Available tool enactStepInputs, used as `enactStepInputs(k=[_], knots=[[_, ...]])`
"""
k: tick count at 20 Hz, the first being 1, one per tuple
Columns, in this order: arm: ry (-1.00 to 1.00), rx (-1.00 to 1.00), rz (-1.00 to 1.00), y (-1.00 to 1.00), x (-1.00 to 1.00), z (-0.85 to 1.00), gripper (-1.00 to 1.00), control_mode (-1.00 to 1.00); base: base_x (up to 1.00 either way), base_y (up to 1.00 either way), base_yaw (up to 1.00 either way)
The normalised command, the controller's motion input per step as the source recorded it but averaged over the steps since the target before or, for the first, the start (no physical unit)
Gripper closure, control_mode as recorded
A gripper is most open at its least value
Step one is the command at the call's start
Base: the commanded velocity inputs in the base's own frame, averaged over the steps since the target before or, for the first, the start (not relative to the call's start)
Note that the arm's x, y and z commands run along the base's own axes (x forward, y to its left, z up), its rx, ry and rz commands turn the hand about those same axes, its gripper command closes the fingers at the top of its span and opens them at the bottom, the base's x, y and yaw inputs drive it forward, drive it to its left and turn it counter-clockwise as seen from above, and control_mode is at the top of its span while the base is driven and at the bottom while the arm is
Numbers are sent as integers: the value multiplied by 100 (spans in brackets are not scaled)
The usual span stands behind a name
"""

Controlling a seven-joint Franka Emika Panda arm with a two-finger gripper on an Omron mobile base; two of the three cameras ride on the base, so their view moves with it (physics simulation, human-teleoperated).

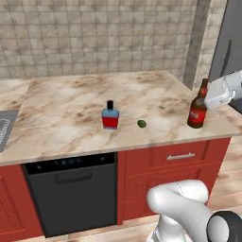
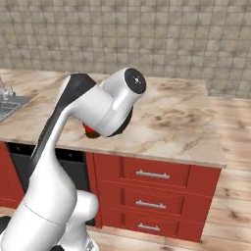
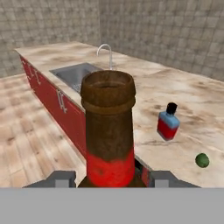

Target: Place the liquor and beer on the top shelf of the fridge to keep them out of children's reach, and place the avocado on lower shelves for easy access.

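Currently, the gripper (image 3: 109,178) grasps the beer (image 1: 197,107) at the counter's (image 1: 71,113) right front corner, liquor (image 1: 110,116) and avocado (image 1: 141,124) mid-counter.

My arm: glossy white shells, dark joints

I see rounded white links on my arm (image 2: 93,105), a black cover along one segment, a dark round cap with a small mark at the wrist joint, a grey-black ring low at the base, and two small grey finger tips (image 3: 61,178).

The white arm (image 2: 73,147) bends over a marble counter (image 2: 181,122) — red drawers (image 2: 153,196) below, a sink (image 2: 7,105) at left.
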Motion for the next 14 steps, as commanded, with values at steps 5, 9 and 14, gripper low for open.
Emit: enactStepInputs(k=[5, 9, 14], knots=[[0, 0, 0, 0, 0, 0, 100, 100, -40, -86, -25], [0, 0, 0, 0, 0, 0, 100, 100, -2, -96, -36], [0, 0, 0, 0, 0, 0, 100, 100, 8, -100, -34]])
